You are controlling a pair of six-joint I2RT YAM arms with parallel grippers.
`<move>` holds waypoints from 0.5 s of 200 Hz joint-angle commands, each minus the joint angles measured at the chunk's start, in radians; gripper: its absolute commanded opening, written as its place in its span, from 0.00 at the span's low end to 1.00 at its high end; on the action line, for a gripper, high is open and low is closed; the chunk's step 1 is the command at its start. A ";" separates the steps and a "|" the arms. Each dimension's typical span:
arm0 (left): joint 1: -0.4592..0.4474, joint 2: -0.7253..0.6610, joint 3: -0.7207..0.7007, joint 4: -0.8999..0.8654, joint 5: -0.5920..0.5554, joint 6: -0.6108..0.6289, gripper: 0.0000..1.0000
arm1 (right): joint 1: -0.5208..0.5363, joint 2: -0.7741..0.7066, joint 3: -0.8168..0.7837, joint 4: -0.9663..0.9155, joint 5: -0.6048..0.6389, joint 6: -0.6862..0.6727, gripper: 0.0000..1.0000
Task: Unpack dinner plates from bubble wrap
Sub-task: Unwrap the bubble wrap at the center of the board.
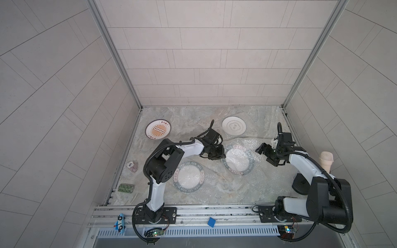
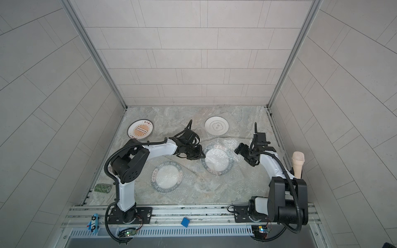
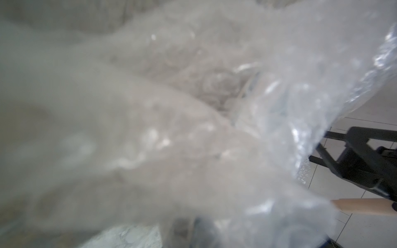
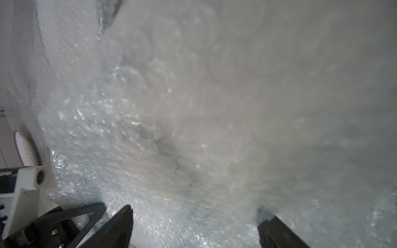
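My right gripper [image 4: 195,209] stands wide open. In the right wrist view its two black fingers [image 4: 120,223] sit far apart, and the bubble wrap [image 4: 171,128] fills the space ahead of and between them, a clear dimpled sheet close against the lens. I cannot tell whether a fingertip touches the sheet, but neither finger pinches it. In both top views this gripper [image 1: 265,155] [image 2: 243,155] hovers at the right edge of the crumpled sheet, toward the right side of the worktop [image 1: 193,120]. The pinkish cup [image 1: 326,161] stands behind it by the right edge.

My left gripper [image 1: 216,152] is at the left rim of a green-rimmed plate [image 1: 237,160] that lies mid-worktop, with wrap puckered over it. The left wrist view gives only blurred wrap pressed up to the camera and gathered into folds. No finger shows there, so I cannot say whether my left fingers are closed on the sheet or merely buried in it.

A second green-rimmed plate [image 1: 189,177] lies flat toward the near edge, just beside my left arm, with hazy wrap over or under it — which, I cannot tell. Two plates are bare: the sunburst plate [image 1: 158,129] near the far left corner, and the grey-ringed plate [image 1: 234,126] by the far edge, just beyond the crumpled sheet.
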 commanded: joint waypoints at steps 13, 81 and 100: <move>0.020 0.099 0.155 -0.206 -0.015 0.165 0.12 | -0.027 0.029 -0.011 0.094 0.020 0.034 0.90; 0.032 0.237 0.307 -0.297 0.028 0.243 0.14 | -0.062 0.153 0.034 0.286 0.002 0.080 0.82; 0.039 0.239 0.302 -0.300 0.029 0.246 0.24 | -0.059 0.174 0.050 0.361 -0.031 0.102 0.72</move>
